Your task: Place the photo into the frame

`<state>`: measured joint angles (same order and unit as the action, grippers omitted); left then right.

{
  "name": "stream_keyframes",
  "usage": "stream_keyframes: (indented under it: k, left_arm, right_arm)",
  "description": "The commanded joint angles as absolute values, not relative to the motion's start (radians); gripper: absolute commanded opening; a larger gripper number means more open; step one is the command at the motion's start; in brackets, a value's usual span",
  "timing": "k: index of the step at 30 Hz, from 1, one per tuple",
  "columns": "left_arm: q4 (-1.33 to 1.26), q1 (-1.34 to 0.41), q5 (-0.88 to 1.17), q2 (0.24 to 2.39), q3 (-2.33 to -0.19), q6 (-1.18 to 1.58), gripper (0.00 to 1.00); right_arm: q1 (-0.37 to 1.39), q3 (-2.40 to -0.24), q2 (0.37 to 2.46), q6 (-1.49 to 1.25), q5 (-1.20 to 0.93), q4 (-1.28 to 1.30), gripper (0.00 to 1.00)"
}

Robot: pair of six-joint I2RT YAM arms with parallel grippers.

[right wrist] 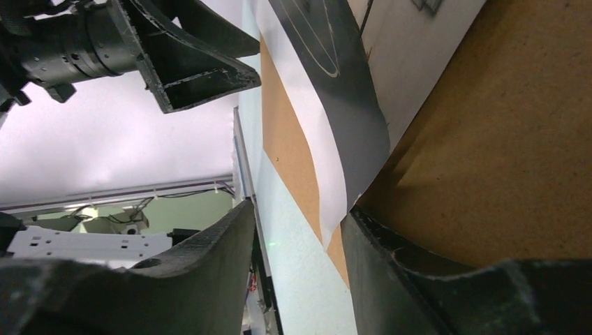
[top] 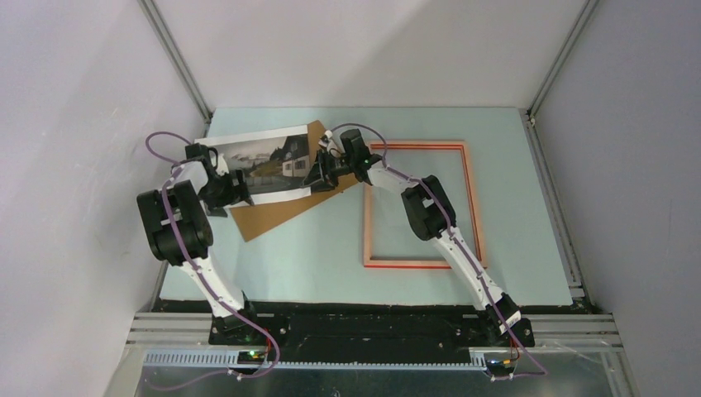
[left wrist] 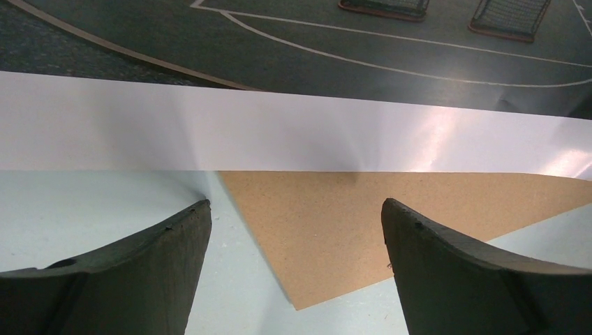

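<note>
The photo (top: 263,162), a grey landscape print with white margins, lies over the brown backing board (top: 277,211) at the table's back left. My left gripper (top: 234,187) is open at the photo's near-left edge. In the left wrist view the white margin (left wrist: 293,132) runs just beyond the open fingertips of that gripper (left wrist: 293,209), with nothing between them. My right gripper (top: 319,174) is half open and closing at the photo's right edge. In the right wrist view the photo's curled corner (right wrist: 335,209) touches one finger (right wrist: 391,258) of this gripper (right wrist: 299,213). The frame (top: 367,207) lies flat to the right.
The backing board also shows in the left wrist view (left wrist: 349,230) and in the right wrist view (right wrist: 502,139). The left gripper's body (right wrist: 188,63) shows in the right wrist view. The enclosure's white walls stand close on the left and at the back.
</note>
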<state>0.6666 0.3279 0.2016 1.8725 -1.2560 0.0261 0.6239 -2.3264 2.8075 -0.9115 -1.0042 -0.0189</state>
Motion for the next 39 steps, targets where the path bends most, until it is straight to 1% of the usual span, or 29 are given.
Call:
stream_keyframes:
  k: [1, 2, 3, 4, 5, 6, 7, 8, 9, 10, 11, 16, 20, 25, 29, 32, 35, 39]
  left_arm:
    - [0.678, 0.311, 0.245, 1.837, -1.231, 0.022, 0.96]
    - [0.676, 0.311, 0.246, 1.832, -1.228, 0.022, 0.96]
    - [0.676, 0.309, 0.245, 1.829, -1.227, 0.023, 0.96]
    - [0.677, 0.308, 0.245, 1.822, -1.226, 0.022, 0.96]
    - [0.677, 0.308, 0.244, 1.819, -1.226, 0.02, 0.96]
    - [0.677, 0.307, 0.244, 1.813, -1.225, 0.02, 0.96]
    - [0.678, 0.305, 0.242, 1.81, -1.224, 0.02, 0.96]
    - [0.678, 0.305, 0.242, 1.804, -1.224, 0.019, 0.96]
    - [0.677, 0.305, 0.239, 1.8, -1.225, 0.018, 0.96]
    - [0.677, 0.305, 0.237, 1.792, -1.225, 0.015, 0.96]
    - [0.678, 0.304, 0.236, 1.783, -1.225, 0.013, 0.96]
    - [0.679, 0.304, 0.224, 1.724, -1.223, -0.02, 0.98]
    - [0.685, 0.302, 0.248, 1.638, -1.219, -0.064, 1.0]
    - [0.693, 0.252, 0.268, 1.483, -1.19, -0.153, 1.0]
    - [0.693, 0.131, 0.244, 1.365, -1.157, -0.253, 1.0]
    - [0.691, -0.006, 0.218, 1.294, -1.143, -0.295, 1.0]
    - [0.686, -0.149, 0.187, 1.263, -1.144, -0.317, 1.0]
    - [0.635, -0.271, 0.146, 1.256, -1.166, -0.33, 1.0]
  right_arm:
    - [0.636, -2.398, 2.843, -0.827, -0.966, 0.08, 0.49]
    - [0.637, -2.412, 2.846, -0.807, -0.96, 0.113, 0.46]
    - [0.638, -2.418, 2.847, -0.798, -0.946, 0.128, 0.4]
    - [0.64, -2.427, 2.848, -0.782, -0.941, 0.152, 0.36]
    - [0.641, -2.43, 2.847, -0.774, -0.93, 0.164, 0.29]
    - [0.641, -2.434, 2.844, -0.76, -0.925, 0.185, 0.25]
    - [0.642, -2.437, 2.842, -0.753, -0.918, 0.192, 0.19]
    - [0.642, -2.44, 2.838, -0.743, -0.911, 0.206, 0.16]
    - [0.641, -2.442, 2.836, -0.738, -0.908, 0.213, 0.09]
    - [0.64, -2.443, 2.83, -0.73, -0.908, 0.223, 0.07]
    - [0.637, -2.44, 2.822, -0.726, -0.908, 0.227, 0.01]
    - [0.624, -2.397, 2.763, -0.711, -0.92, 0.236, 0.0]
    - [0.605, -2.338, 2.673, -0.672, -0.917, 0.27, 0.0]
    - [0.573, -2.138, 2.493, -0.691, -0.926, 0.21, 0.0]
    - [0.538, -1.955, 2.344, -0.746, -0.944, 0.116, 0.0]
    - [0.524, -1.817, 2.223, -0.795, -0.948, 0.042, 0.0]
    - [0.498, -1.721, 2.138, -0.84, -0.949, -0.026, 0.0]
    - [0.464, -1.622, 2.027, -0.887, -0.945, -0.082, 0.0]
